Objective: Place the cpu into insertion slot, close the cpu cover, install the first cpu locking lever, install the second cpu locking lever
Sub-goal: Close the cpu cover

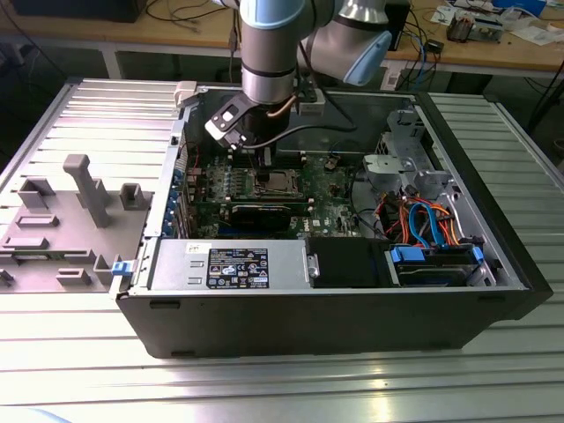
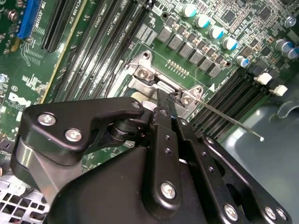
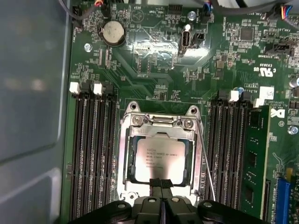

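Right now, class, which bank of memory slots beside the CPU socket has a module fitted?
The bank nearer the blue connector: a green module stands in it. The bank by the grey case wall has only empty black slots.

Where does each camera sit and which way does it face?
Exterior view: off the arm, looking down into the computer case; arm shows.
First wrist view: on the arm, straight down at the cpu; gripper shows.
Second wrist view: on the arm, slanting across the motherboard; gripper shows.
Both wrist views share the cpu cover.

Ribbed metal table (image 1: 352, 388), cluttered wooden workbench (image 1: 194, 37) behind
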You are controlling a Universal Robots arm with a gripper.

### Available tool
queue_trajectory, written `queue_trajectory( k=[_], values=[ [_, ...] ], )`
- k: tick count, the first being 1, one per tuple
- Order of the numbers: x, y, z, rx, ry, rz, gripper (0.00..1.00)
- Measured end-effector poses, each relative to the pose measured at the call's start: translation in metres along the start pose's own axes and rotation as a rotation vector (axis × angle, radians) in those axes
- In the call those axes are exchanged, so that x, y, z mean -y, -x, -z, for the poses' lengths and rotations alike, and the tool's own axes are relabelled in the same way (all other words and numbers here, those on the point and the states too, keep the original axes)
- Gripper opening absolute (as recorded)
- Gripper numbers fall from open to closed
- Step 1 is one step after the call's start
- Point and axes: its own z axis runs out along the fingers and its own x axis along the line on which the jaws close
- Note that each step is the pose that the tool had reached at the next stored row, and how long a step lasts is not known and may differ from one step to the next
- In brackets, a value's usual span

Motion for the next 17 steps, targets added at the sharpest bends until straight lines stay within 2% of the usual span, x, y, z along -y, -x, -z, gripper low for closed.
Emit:
queue_trajectory(
  k=[4,9,11,14,17],
  values=[
    [0.0002,0.0001,-0.0054,0.0003,-0.0003,0.000,0.11],
    [0.0002,0.0000,-0.0069,0.0002,-0.0001,0.000,0.11],
    [0.0000,-0.0002,-0.0054,-0.0016,0.0012,0.000,0.11],
    [0.0001,-0.0002,0.0021,0.0003,0.0001,0.000,0.11],
    [-0.0009,-0.0002,0.0032,0.0004,0.0001,0.000,0.11]
  ],
)
